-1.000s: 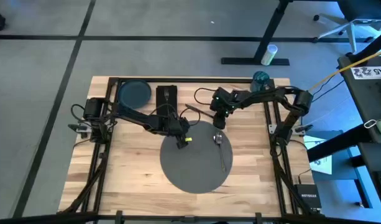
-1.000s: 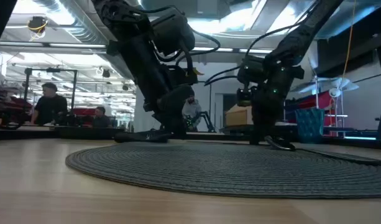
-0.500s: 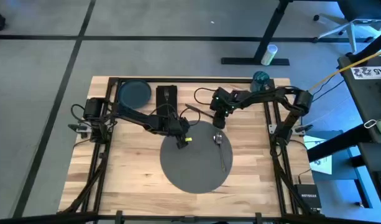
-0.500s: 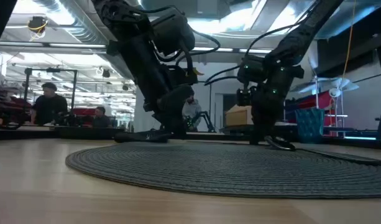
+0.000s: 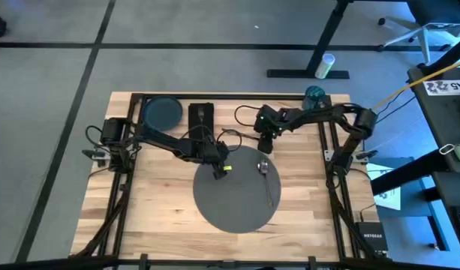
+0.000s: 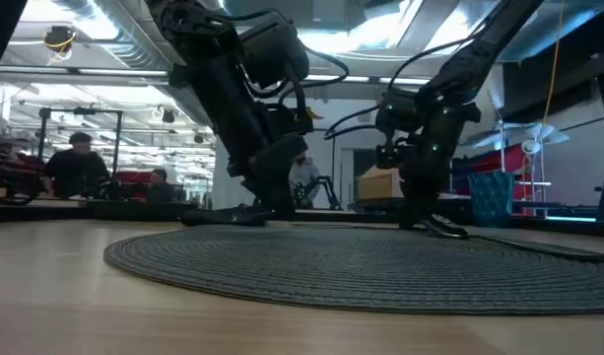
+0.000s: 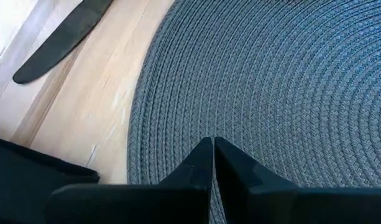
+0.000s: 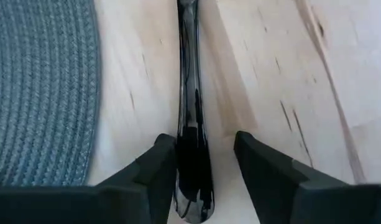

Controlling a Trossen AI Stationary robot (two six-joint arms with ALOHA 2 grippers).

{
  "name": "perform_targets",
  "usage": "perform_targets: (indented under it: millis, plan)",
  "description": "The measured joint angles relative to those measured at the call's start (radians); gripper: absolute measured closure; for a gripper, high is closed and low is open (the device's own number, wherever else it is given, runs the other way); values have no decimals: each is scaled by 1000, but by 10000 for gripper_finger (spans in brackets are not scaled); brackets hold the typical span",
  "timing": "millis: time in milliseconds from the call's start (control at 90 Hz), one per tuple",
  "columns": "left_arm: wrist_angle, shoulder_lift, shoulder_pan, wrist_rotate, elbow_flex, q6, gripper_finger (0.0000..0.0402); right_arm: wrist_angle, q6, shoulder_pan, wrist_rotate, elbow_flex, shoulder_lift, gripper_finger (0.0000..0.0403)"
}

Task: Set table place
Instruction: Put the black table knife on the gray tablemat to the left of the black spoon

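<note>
Even overhead light falls on the pale counter (image 5: 154,217) in the high view, with only soft, short shadows under the arms; the floor around it reads flat grey. At counter height the room behind is bright with ceiling strip lights, so the arms stand nearly in silhouette, and the near edge of the placemat (image 6: 380,271) is soft, out of focus. In the right wrist view a glossy dark utensil handle (image 8: 191,118) carries white streaks of glare. In the left wrist view the placemat's weave is crisp.

One placemat (image 5: 235,190), one plate (image 5: 162,113), one spoon (image 5: 267,178)
</note>
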Motion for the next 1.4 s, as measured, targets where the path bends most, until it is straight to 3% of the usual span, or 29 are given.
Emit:
perform_targets:
  millis: [167, 389, 522, 622, 1122, 1400]
  plan:
    - [0, 0, 0, 0, 0, 0, 402, 3, -1, -1, 0, 2, 15, 256]
    - [0, 0, 0, 0, 0, 0, 402, 6, 1, -3, -16, 2, 15, 366]
    - [1, 0, 0, 0, 0, 0, 402, 18, -4, -3, -29, 4, 15, 372]
    - [0, 0, 0, -1, 0, 0, 402, 33, -17, -1, -38, 6, 16, 401]
    - [0, 0, 0, -26, 0, 4, 402, -63, -26, 28, 1, -11, -109, 401]
    - [1, 0, 48, -32, 0, 103, 402, -65, -26, 69, 9, -10, -116, 402]
